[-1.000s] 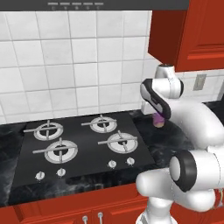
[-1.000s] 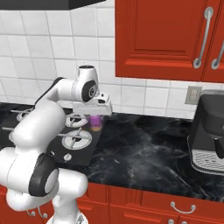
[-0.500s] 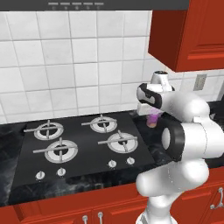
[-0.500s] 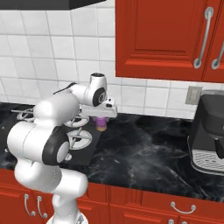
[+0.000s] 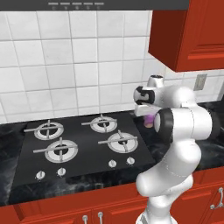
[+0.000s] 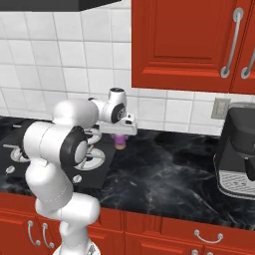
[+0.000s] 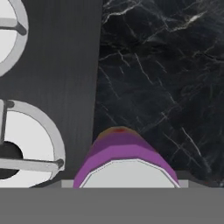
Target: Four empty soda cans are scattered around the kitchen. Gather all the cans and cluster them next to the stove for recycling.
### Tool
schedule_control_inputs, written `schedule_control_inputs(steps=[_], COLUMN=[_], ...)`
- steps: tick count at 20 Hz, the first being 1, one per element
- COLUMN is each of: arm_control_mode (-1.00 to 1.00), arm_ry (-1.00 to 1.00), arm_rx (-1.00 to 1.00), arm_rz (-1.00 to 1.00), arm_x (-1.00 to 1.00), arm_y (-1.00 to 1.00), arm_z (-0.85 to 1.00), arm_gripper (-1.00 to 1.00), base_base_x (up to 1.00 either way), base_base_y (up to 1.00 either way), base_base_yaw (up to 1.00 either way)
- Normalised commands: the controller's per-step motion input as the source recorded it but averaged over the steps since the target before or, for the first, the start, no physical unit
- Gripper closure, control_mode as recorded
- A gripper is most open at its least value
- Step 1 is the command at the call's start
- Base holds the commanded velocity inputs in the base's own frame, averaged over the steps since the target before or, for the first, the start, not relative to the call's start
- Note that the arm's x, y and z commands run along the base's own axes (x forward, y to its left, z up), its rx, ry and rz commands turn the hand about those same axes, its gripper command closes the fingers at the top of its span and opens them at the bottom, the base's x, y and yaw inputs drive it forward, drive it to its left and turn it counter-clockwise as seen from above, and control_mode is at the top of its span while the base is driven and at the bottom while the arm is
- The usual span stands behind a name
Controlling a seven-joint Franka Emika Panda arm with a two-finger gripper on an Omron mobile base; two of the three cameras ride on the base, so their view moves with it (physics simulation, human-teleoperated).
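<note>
Pink-purple and silver-topped, the small cylindrical soda can (image 7: 127, 162) sits directly under the white arm's two-finger gripper (image 6: 120, 138), its lid at 6 o'clock in the hand view. The fingers appear closed on the can, gripping its upper body, though the hand hides the contact in both base views. The can is held upright in the air above the black marbled countertop (image 6: 169, 174), just beside the right edge of the flat black gas cooktop (image 5: 78, 144), at about 3 o'clock from its silvery ring burners (image 5: 119, 141). Compared with a second ago, the arm has folded: its elbow has swung forward and upward, while the can has moved with the gripper toward the back wall.
</note>
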Motion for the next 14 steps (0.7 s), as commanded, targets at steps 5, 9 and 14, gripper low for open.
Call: schedule_control_inputs(steps=[5, 9, 14], arm_control_mode=[-1.00, -1.00, -1.00], arm_ry=[0.00, 0.00, 0.01], arm_rx=[0.00, 0.00, 0.01], arm_rz=[0.00, 0.00, 0.00], arm_x=[0.37, 0.26, 0.14], arm_y=[-0.10, -0.07, -0.01], arm_z=[-0.34, -0.34, -0.28], arm_gripper=[1.00, 1.00, 1.00], base_base_x=[0.00, 0.00, 0.00], base_base_y=[0.00, 0.00, 0.00], base_base_yaw=[0.00, 0.00, 0.00])
